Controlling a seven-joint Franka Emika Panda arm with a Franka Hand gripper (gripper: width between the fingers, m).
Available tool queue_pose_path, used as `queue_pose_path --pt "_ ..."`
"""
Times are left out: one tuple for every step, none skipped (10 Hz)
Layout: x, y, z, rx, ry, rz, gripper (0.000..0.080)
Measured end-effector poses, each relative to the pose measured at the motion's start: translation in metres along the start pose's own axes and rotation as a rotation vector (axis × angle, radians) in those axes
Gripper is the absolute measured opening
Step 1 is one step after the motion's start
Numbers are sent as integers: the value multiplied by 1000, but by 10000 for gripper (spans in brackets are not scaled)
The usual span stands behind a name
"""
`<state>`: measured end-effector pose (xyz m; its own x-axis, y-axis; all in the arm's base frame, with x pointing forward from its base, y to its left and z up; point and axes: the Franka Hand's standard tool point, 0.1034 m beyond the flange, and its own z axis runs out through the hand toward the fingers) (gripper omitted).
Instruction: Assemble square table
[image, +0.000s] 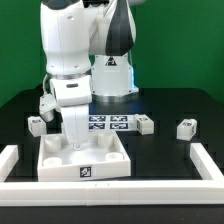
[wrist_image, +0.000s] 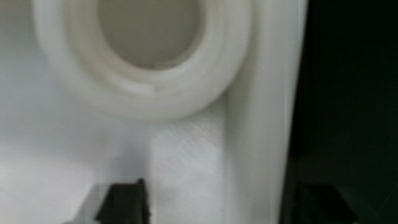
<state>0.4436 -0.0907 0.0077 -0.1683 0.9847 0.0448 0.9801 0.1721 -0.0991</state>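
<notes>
arm (image: 75, 60) hides panel (image: 100, 160) ctr, legs (image: 186, 128) behind

My arm (image: 75, 40) is white, with a dark grey shell at one joint, and the fingers (wrist_image: 121, 203) of my pincer (wrist_image: 222, 195) are black. The square panel (image: 108, 158) is plain white. Its round corner socket (wrist_image: 151, 70) is the same white, and its front edge carries a black-and-white square tag (image: 85, 172). The small legs (image: 186, 127) are white with black-and-white tags. The marker board (image: 108, 123) is white with black patterned squares. The table (image: 160, 150) is black, the rails (image: 207, 165) white, the backdrop (image: 180, 40) green.
</notes>
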Motion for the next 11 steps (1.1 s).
queue_pose_path --pt "0 0 0 0 0 0 272" --pt "0 0 0 0 0 0 272" --pt "0 0 0 0 0 0 133" --pt "-1 2 -2 -12 -4 1 64" --pt "-1 3 -2 -14 -4 1 64" --pt "-2 3 -2 -14 -4 1 64" --pt "-2 3 -2 -14 -4 2 64" --pt "-2 3 -2 -14 -4 2 64" --pt "-2 3 -2 -14 -4 2 64" --pt "-2 3 -2 -14 -4 2 64" --pt "0 4 -2 -15 -4 7 64"
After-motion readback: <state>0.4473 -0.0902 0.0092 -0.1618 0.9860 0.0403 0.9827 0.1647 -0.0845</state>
